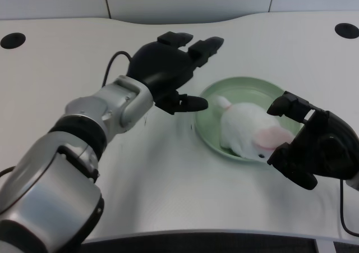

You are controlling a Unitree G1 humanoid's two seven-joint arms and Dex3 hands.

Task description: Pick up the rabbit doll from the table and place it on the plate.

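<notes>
The white rabbit doll [249, 128], with pink patches on its face, lies on the pale green plate [238, 87] right of centre. My left hand [168, 70] hovers just left of the plate, fingers spread apart and nothing in it; its thumb points toward the plate's left rim. It does not touch the doll.
My right hand [314, 146] sits at the plate's right edge, partly covering the rim and the doll's lower right. Two dark round holes in the table [12, 40] [346, 30] lie at the far corners. The table's front edge runs along the bottom.
</notes>
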